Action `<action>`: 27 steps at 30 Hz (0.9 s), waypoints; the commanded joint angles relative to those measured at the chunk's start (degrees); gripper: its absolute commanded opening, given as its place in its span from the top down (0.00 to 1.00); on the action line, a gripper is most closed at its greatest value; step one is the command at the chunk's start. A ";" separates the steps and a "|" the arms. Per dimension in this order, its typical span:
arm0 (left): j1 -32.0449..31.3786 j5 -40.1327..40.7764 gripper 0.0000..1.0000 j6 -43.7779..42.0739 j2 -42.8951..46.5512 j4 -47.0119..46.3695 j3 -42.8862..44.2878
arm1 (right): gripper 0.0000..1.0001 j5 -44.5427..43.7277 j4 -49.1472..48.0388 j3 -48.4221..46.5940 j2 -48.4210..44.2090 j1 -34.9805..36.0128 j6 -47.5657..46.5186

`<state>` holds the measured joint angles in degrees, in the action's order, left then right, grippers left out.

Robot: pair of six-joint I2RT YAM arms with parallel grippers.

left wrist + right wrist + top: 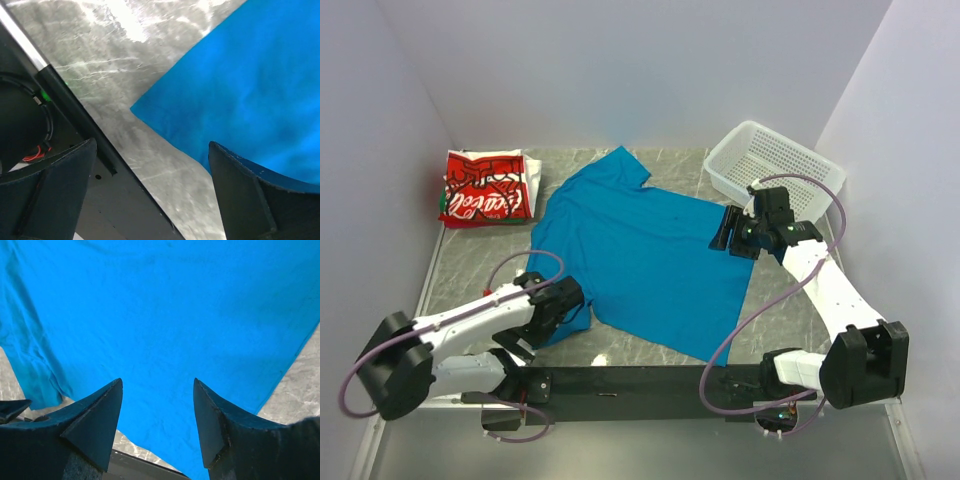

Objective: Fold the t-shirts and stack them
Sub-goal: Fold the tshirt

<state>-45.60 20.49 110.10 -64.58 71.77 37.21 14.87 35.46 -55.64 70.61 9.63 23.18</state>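
- The black rail [620, 382] carrying both arm bases runs along the near edge of the grey marbled bench [460, 270].
- The left end effector [570, 300] sits low at the near-left part of the blue t-shirt [640, 255]. In the wrist view it is released [152, 145], fingers spread wide. A pointed corner of the cloth [240, 85] lies between them, with bare bench [125, 55] on the other side.
- The blue t-shirt lies spread flat at the middle of the bench, set on a diagonal. Its long axis runs roughly from the far left to the near right. One sleeve juts toward the far edge, and a straight edge faces right. I cannot make out the neck opening.
- The right end effector [730, 232] is at the shirt's far-right corner. It too is released [156, 382], with its fingers apart over the blue cloth [160, 310]. Whether they touch the cloth I cannot tell.
- The red-and-white t-shirt [485, 190] lies folded in the far-left corner, apart from the blue one. Its long side runs left to right, and its white lettering faces up.
- The white basket [775, 165] stands at the far right, just behind the right end effector.
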 commanded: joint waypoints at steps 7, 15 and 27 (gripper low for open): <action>-1.86 -0.36 0.07 19.61 1.62 -4.17 -4.50 | 0.35 0.77 -1.27 1.85 -4.25 0.22 0.02; -1.86 2.09 0.27 23.14 7.27 -8.49 -9.88 | 0.35 -0.37 0.13 1.06 -3.72 0.22 -1.29; -1.86 2.97 0.60 24.37 5.51 -8.22 -9.70 | 0.35 -0.55 0.13 3.34 -5.83 0.22 -0.77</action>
<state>-47.24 21.50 113.71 -59.99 63.24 28.25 14.63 35.66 -52.88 66.87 9.63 22.83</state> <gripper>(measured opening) 0.432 0.654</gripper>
